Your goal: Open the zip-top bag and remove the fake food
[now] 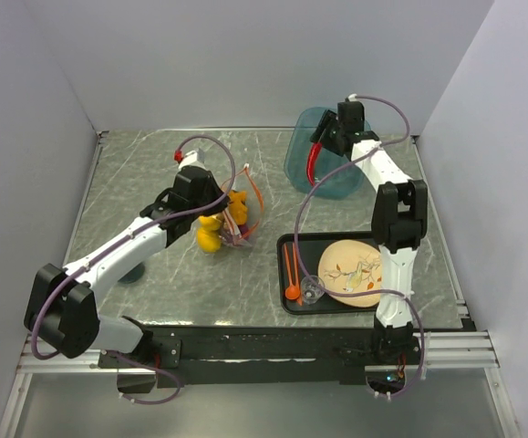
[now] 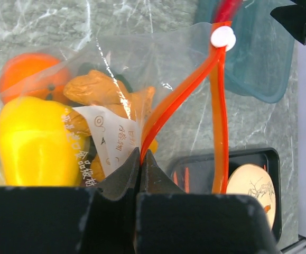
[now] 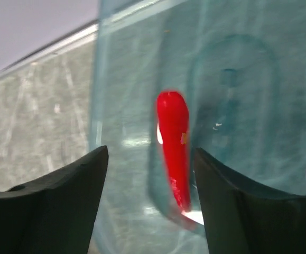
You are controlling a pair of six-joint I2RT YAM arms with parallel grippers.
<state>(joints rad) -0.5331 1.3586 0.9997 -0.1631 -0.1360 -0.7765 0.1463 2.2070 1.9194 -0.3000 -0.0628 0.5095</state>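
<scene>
The zip-top bag lies mid-table, clear, with its orange-red zip strip spread apart and a white slider. My left gripper is shut on one side of the strip; the pinch shows in the left wrist view. In the bag are a yellow piece, an orange and a brown piece. My right gripper hangs open over the blue tub. A red pepper shows blurred between its open fingers, not held, inside the tub.
A black tray at the front right holds a round wooden plate, a thin orange spoon and sticks and a small clear cup. White walls enclose the marbled table on three sides.
</scene>
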